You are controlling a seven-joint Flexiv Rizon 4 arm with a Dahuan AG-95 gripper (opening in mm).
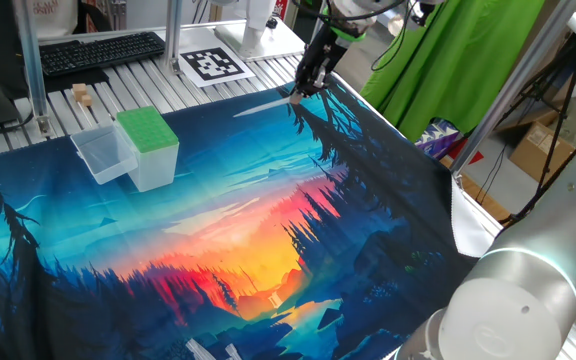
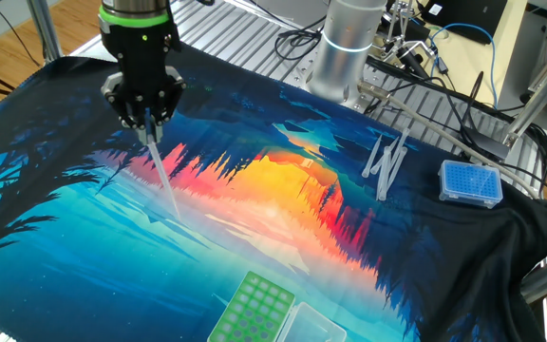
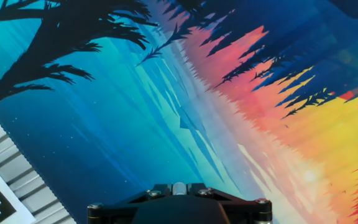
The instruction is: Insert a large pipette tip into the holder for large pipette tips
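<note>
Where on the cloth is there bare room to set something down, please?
The wide middle of the printed cloth is bare, between the green tip holder and the loose tips. It is crowded by the holder with its clear tub, and around the blue tip box.

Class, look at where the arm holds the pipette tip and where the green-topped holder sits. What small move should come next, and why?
Probably carry the gripper across the mat toward the holder for large pipette tips. Its jaws are shut on the large pipette tip, held off the cloth, but the holder sits well away. The tip slants, so it likely needs righting above a hole.
</note>
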